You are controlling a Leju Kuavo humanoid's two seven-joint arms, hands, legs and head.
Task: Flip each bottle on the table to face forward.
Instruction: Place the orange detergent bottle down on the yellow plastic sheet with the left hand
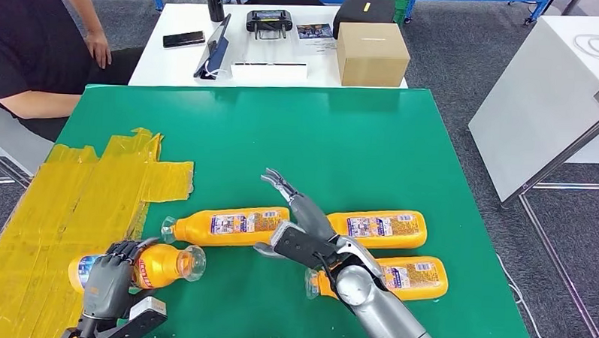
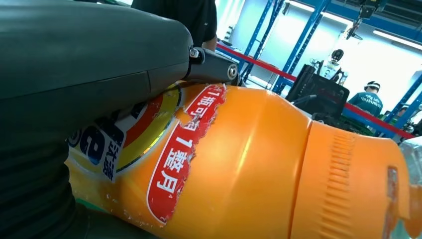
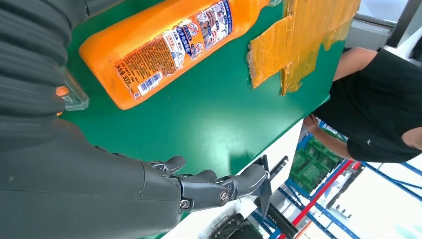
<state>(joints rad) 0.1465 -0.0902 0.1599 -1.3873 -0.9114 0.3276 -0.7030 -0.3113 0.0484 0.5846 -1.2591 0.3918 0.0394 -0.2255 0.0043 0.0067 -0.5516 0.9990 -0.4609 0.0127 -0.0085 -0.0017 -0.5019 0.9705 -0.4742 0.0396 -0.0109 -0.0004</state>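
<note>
The left hand [image 1: 111,277] holds a bottle [image 1: 154,265] crosswise above the bench [image 1: 373,141]. The right hand [image 1: 298,225], fingers [image 1: 279,185] released, hovers between the other bottles, nearest the middle bottle [image 1: 230,225].

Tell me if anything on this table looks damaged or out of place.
Two things stand out. The green mat is patched with crinkled yellow tape over its left corner. And the bottle gripped by the left hand has a label with a ragged, torn edge. Nothing looks spilled.
</note>
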